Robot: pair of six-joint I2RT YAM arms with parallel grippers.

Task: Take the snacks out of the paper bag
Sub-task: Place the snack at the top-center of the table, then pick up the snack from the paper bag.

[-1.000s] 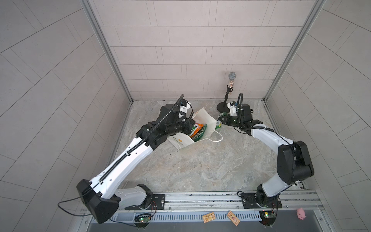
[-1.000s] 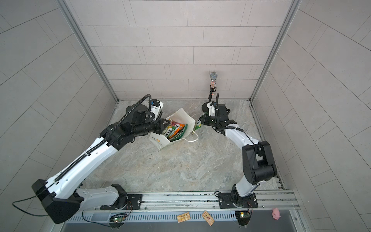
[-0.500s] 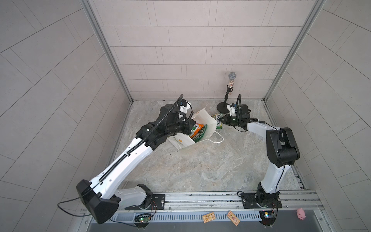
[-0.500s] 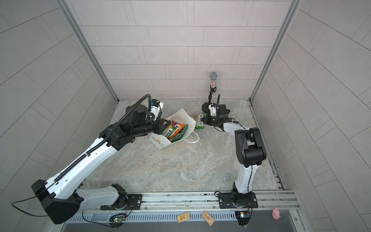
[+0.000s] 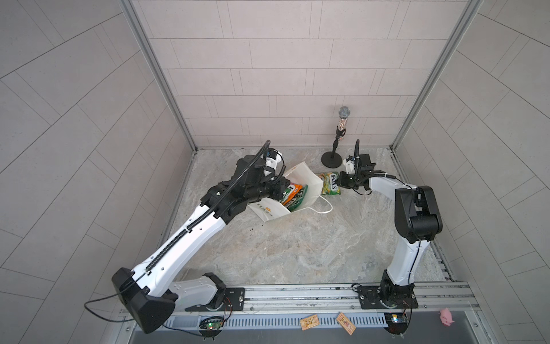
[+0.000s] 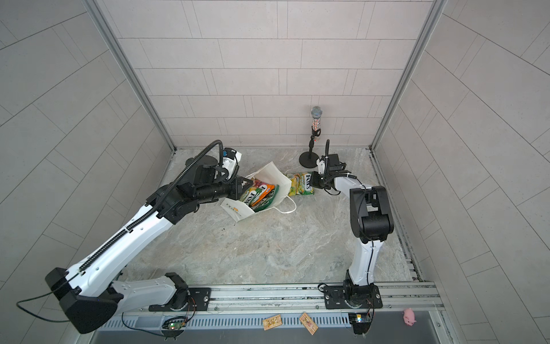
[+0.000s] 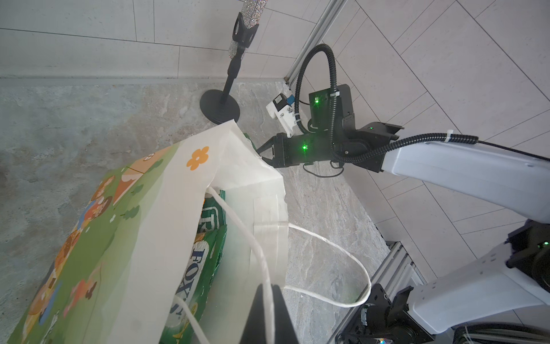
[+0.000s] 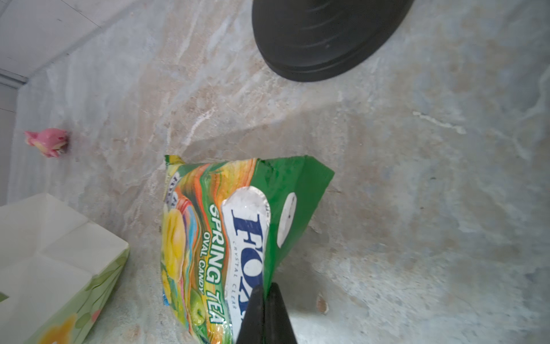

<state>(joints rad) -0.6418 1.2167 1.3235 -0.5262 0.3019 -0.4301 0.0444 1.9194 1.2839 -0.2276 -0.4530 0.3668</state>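
Left wrist view: one cord handle of two is clamped between the left fingers. One paper bag is tipped on the bench, at least two snacks counted inside. One FOX'S packet, outside just beside it, is clamped by the right fingers.

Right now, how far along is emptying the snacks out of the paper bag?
Done: one FOX'S packet is outside the paper bag, beside it. In hand: the right pincer is shut on that packet's edge; the left pincer pinches the bag's cord handle. Left: several packets lie inside the bag.
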